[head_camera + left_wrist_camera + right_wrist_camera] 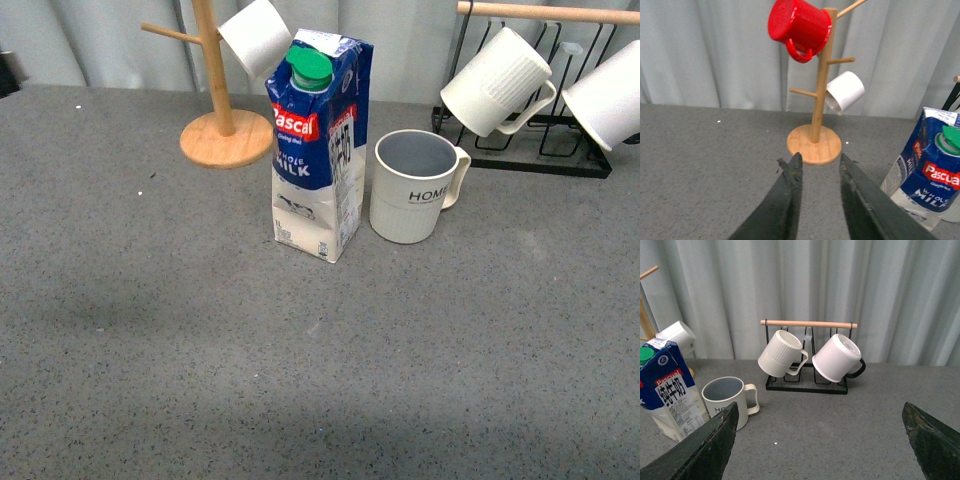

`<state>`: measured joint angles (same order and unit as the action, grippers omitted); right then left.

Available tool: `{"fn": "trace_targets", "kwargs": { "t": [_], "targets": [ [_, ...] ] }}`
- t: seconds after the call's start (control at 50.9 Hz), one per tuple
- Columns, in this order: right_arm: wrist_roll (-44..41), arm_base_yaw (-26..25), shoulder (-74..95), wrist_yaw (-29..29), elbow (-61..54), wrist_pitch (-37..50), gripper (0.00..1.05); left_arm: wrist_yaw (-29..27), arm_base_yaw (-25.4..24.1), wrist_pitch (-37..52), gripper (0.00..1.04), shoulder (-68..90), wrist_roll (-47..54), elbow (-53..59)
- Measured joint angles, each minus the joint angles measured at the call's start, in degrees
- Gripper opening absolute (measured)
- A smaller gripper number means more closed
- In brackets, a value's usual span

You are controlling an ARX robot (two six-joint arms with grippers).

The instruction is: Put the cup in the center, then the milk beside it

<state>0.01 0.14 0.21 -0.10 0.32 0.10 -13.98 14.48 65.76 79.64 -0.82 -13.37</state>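
Note:
The cup (414, 186), an off-white mug with "HOME" lettering and a grey inside, stands upright on the grey table, handle to the right. The milk (317, 145), a tall blue-and-white carton with a green cap, stands upright just left of it with a small gap between them. Only a bit of my left arm shows in the front view. My left gripper (820, 162) is closing and empty, facing the wooden stand, with the milk (930, 175) off to one side. My right gripper (820, 415) is wide open and empty, with the cup (727, 398) and the milk (671, 392) ahead near one finger.
A wooden mug tree (218, 110) with a small white cup (256, 36) stands behind the milk; the left wrist view shows a red mug (799, 26) on it. A black wire rack (540, 140) at the back right holds a ribbed mug (497, 82) and another white mug (610, 95).

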Motion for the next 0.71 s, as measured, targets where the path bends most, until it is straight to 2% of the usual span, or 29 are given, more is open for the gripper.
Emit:
{"fn": "trace_targets", "kwargs": {
  "t": [0.098,0.57,0.629,0.708],
  "targets": [
    [0.0,0.0,0.0,0.04,0.0,0.0,0.96,2.51,-2.84,-2.64,0.05,-6.16,0.22,3.89],
    [0.0,0.0,0.0,0.04,0.0,0.0,0.96,8.81,-9.05,-17.35,0.04,-28.2,0.37,11.13],
    [0.0,0.0,0.0,0.04,0.0,0.0,0.96,13.2,-12.26,-20.68,0.04,-32.22,0.42,11.78],
    [0.0,0.0,0.0,0.04,0.0,0.0,0.96,13.53,-13.94,-23.43,0.04,-35.45,0.39,12.2]
  ]
}}
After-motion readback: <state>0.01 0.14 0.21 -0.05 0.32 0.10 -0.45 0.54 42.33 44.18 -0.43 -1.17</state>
